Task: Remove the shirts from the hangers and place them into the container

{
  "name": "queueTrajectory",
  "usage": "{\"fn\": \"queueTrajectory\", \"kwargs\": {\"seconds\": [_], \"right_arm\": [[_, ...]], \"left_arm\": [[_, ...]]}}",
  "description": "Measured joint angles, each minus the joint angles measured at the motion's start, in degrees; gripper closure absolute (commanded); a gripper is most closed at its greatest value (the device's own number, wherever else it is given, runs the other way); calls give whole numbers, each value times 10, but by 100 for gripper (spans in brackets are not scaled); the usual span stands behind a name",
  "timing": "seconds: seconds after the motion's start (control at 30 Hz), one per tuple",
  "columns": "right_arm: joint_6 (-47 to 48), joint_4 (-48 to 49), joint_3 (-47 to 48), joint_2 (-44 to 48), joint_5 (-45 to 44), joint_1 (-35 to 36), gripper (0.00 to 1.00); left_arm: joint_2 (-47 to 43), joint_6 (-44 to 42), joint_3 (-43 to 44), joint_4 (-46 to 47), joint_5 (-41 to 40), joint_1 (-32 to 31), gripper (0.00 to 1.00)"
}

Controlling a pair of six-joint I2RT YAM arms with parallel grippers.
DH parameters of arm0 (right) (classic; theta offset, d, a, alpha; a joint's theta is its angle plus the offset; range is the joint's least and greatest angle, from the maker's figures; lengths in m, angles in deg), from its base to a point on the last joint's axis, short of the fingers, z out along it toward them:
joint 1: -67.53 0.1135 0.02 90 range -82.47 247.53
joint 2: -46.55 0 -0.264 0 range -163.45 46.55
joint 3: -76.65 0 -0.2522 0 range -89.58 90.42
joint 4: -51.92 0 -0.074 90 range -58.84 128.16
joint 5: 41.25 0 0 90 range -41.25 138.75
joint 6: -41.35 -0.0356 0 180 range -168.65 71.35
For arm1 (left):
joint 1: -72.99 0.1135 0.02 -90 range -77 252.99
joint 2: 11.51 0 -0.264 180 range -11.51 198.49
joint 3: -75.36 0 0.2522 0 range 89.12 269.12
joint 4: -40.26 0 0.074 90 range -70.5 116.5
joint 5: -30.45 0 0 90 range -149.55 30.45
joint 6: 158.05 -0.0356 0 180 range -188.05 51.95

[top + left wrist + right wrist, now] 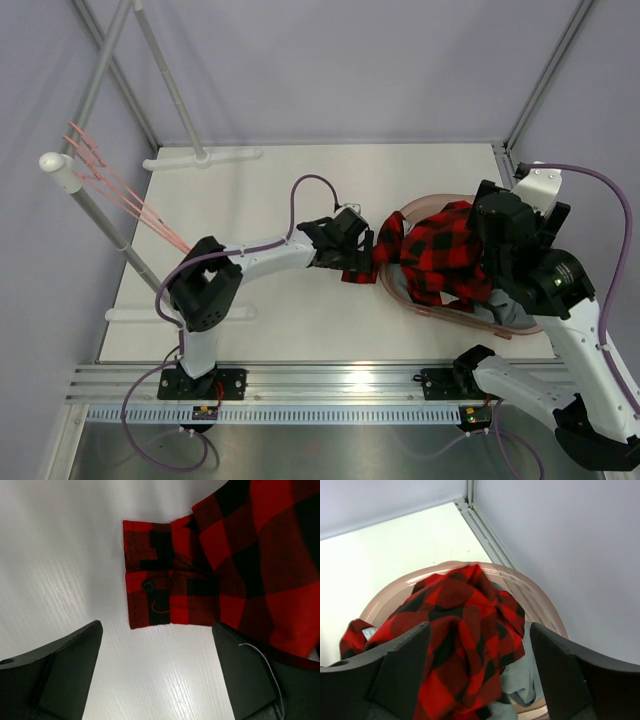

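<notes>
Writing on the tag (368,632) of the plaid shirt (465,630) is unreadable to us. The left gripper (156,635) gapes empty over its cuff (150,600) on the white table (60,555); the right gripper (480,630) gapes empty over the shirt in the tub (535,597) at right.

1. The white table (300,200) is carrying the round container (532,592) on its right side.
2. A sleeve of the plaid shirt (150,595) is spilling over the rim, its buttoned cuff lying flat on the tabletop.
3. The far rack foot (200,157) and the near rack foot (130,315) are resting on the left half.
</notes>
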Motion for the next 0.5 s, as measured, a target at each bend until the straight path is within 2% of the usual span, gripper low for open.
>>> {"fn": "queueTrajectory", "kwargs": {"seconds": [0.3, 0.43, 0.5], "right_arm": [[-9, 9, -7, 12, 2, 0, 1], [0, 21, -6, 40, 6, 0, 1], [4, 23, -2, 54, 6, 0, 1]], "left_arm": [[82, 5, 36, 0, -6, 0, 10], [98, 8, 50, -6, -13, 0, 28], [102, 10, 54, -7, -16, 0, 48]]}}
